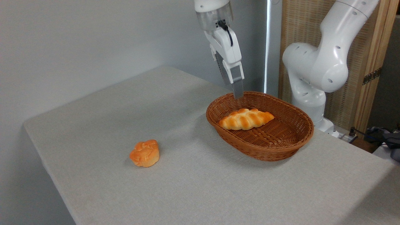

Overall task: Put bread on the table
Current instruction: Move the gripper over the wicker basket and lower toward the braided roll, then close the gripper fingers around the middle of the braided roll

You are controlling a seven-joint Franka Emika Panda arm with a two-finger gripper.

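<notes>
Camera view from a fixed point, looking across a large flat surface (193,187) covered in light grey-beige textured cloth, with a rounded corner at the left. Its near edge and right side are cut off by the frame.

White robot arm (315,65) rises at the far right; its upper links run out of the top of the frame, so the whole arm is not visible. Its white and grey two-finger tool (238,91) hangs down from the top centre, with its tip just above the far rim of the basket. It is seen side-on, so only one flat grey finger (237,86) shows clearly and the other is hard to make out. I cannot tell whether the fingers are spread or pressed together. Nothing is visibly held between them.

Brown oval wicker basket (281,150) sits on the right half of the surface. Inside it lies the elongated braided bread loaf (246,118), golden-yellow with browned ridges and pointed ends. The loaf rests on the basket's woven floor toward the far left side, lengthwise, with its left end near the wall. It is well apart from the tool above it.

Small round orange bun (144,153) stands alone on the cloth, near and to the left, well apart from the basket.

At the far right edge, dark cables and objects (382,134) are partly cut off and hard to make out.
</notes>
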